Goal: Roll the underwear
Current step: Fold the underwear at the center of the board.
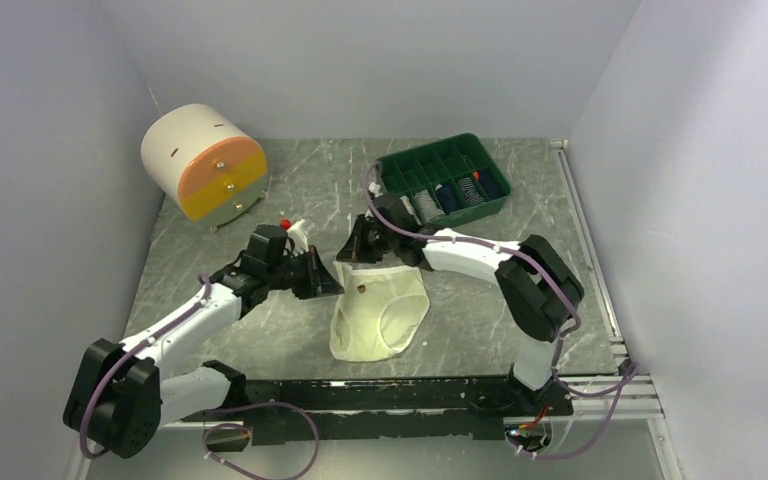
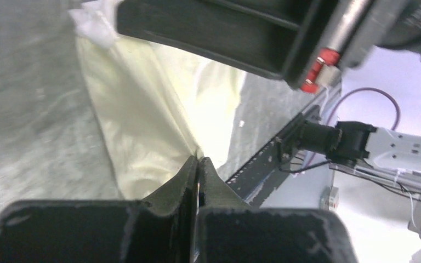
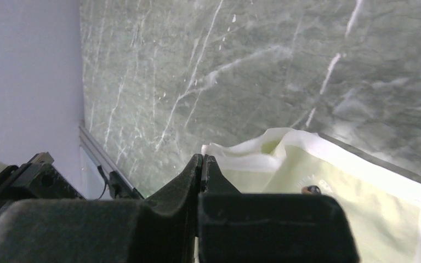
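The cream-white underwear point(image 1: 380, 312) lies spread on the green marble table, waistband toward the far side. My left gripper point(image 1: 326, 282) is shut on its left edge; in the left wrist view the jaws point(image 2: 197, 160) pinch a fold of the cream cloth point(image 2: 142, 120). My right gripper point(image 1: 357, 252) is shut on the far left waistband corner; in the right wrist view the jaws point(image 3: 203, 159) close on the white band point(image 3: 263, 159). A small dark bead point(image 3: 308, 189) sits on the front. The white-and-pink underwear does not show.
A green divided tray point(image 1: 444, 178) with rolled items stands at the back right, just behind my right arm. A white, pink and yellow drum point(image 1: 203, 162) stands at the back left. A rail point(image 1: 585, 240) runs along the table's right edge.
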